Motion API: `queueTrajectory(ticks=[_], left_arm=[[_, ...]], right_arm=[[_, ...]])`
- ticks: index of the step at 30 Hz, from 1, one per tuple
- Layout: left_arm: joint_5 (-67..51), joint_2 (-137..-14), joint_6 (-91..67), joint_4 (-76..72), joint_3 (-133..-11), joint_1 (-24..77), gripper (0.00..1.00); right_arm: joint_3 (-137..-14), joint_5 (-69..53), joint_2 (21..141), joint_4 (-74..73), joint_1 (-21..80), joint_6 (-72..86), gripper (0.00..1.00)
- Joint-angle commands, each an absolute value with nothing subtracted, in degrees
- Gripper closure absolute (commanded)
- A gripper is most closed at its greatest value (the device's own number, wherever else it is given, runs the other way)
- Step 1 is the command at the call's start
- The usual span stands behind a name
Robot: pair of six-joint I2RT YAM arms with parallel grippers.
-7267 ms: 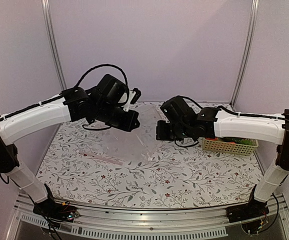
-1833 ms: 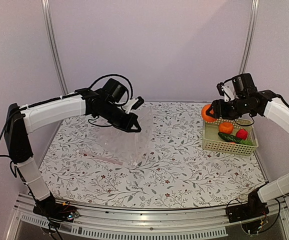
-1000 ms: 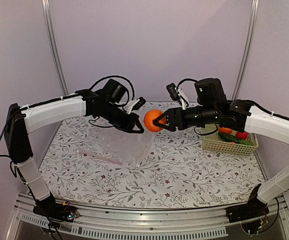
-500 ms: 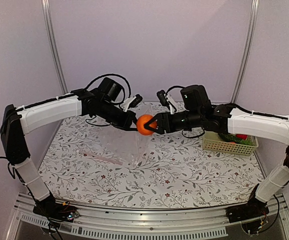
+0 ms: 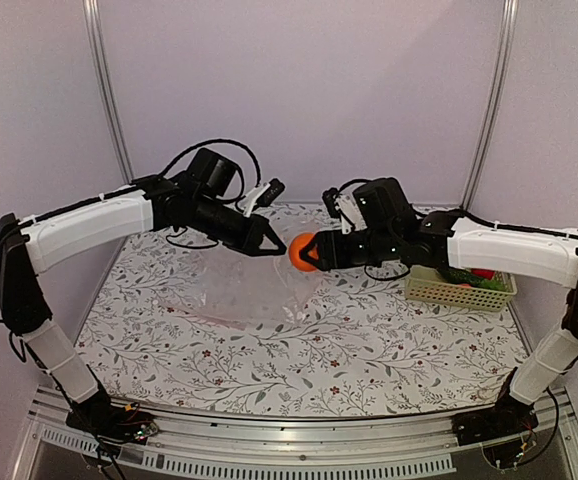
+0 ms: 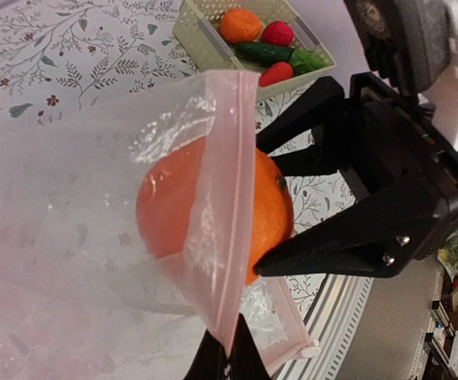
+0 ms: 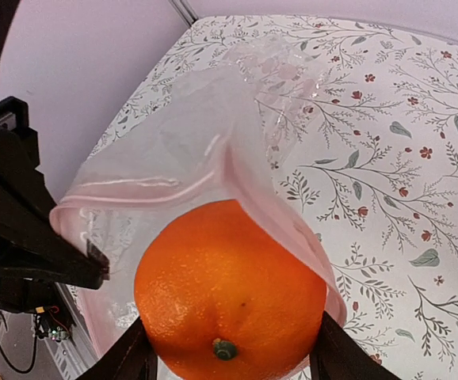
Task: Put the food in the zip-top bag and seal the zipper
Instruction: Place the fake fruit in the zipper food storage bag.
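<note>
My right gripper [image 5: 314, 252] is shut on an orange [image 5: 301, 251], one finger on each side of it [image 7: 229, 285]. The orange is partway inside the mouth of the clear zip-top bag [image 5: 237, 295]. The bag's pinkish zipper strip [image 6: 227, 198] crosses the front of the orange [image 6: 272, 210]. My left gripper [image 5: 272, 247] is shut on that top edge and holds it up [image 6: 229, 348]. A white slider tab [image 6: 308, 347] sits at the strip's end. The rest of the bag [image 7: 173, 150] sags down to the table.
A pale lattice basket [image 5: 459, 292] stands at the right of the table. It holds another orange [image 6: 240, 24], a red fruit [image 6: 277, 32] and a dark green cucumber [image 6: 269, 54]. The floral tablecloth [image 5: 389, 350] covers the table.
My right gripper carried the orange from above the basket leftward to the bag's mouth, and it now sits partly inside. My left gripper kept its hold on the bag's edge and shifted slightly.
</note>
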State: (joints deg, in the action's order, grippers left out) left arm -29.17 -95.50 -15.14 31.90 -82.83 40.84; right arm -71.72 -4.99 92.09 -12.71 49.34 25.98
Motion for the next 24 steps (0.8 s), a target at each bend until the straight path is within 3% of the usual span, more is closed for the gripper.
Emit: queueTrajectory(ticks=[1, 17, 24], left_arm=[[-32.1, -93.5, -14.0, 29.6, -82.2, 41.3, 1.00], [-35.5, -94.6, -15.0, 27.3, -81.1, 42.1, 1.00], [-35.6, -95.0, -15.2, 27.2, -81.1, 42.2, 1.00]], right_arm=[[-74.6, 3.0, 93.7, -18.1, 49.1, 26.2, 0.46], [-78.7, -6.0, 96.9, -15.5, 51.0, 23.7, 0.45], [-79.0, -5.6, 98.8, -14.9, 51.0, 24.9, 0.39]])
